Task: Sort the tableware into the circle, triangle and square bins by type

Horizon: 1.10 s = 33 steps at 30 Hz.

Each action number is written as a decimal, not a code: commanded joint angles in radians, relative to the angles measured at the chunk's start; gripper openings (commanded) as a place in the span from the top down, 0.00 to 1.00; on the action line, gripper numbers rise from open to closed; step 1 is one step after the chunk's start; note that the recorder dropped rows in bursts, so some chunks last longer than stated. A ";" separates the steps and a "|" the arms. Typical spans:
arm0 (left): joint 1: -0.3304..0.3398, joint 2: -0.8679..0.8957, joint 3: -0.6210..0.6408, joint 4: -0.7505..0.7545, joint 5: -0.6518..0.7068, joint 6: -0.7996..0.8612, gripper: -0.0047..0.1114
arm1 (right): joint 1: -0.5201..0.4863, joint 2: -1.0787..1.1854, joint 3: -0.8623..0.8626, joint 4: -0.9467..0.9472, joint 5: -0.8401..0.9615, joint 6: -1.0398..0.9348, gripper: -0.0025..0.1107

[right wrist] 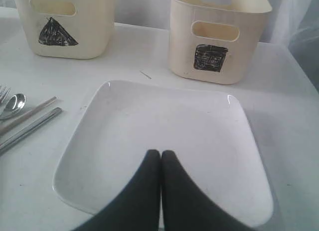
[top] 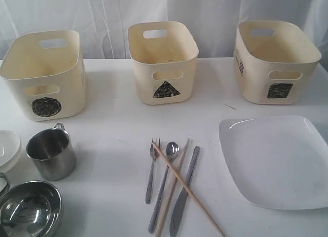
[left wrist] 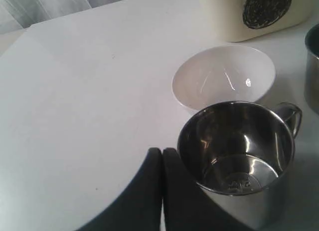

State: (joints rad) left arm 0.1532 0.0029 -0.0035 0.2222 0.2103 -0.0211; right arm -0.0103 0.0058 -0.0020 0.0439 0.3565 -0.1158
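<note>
Left wrist view, left hand [left wrist: 162,150] closed beside handled steel cup [left wrist: 239,151], right hand [right wrist: 160,152] closed over plate [right wrist: 164,116]

L pincer [left wrist: 162,152]: jaws fully tog., tips touching | R pincer [right wrist: 160,154]: jaws fully tog., tips touching

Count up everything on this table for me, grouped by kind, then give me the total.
Cream plastic bins: 3
Round steel vessels: 2
Small white dish: 1
Large white rounded-square plate: 1
Steel fork, spoon, knife: 3
Wooden chopsticks: 2
Total: 12
</note>
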 commanded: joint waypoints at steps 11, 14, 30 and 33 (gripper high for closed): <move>0.004 -0.003 0.003 -0.215 -0.295 -0.327 0.96 | 0.000 -0.006 0.002 -0.004 -0.006 -0.001 0.98; 0.004 -0.003 0.003 -0.215 -0.343 -0.338 0.96 | 0.000 -0.006 0.002 -0.004 -0.006 -0.001 0.98; 0.156 1.072 -0.847 -0.034 0.744 -0.059 0.94 | 0.000 -0.006 0.002 -0.004 -0.006 -0.001 0.98; 0.156 1.086 -0.845 -0.235 0.729 0.021 0.84 | 0.000 -0.006 0.002 -0.004 -0.006 -0.001 0.98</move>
State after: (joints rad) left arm 0.3081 1.0776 -0.8439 0.1329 0.9240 -0.0361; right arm -0.0103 0.0058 -0.0020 0.0439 0.3565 -0.1158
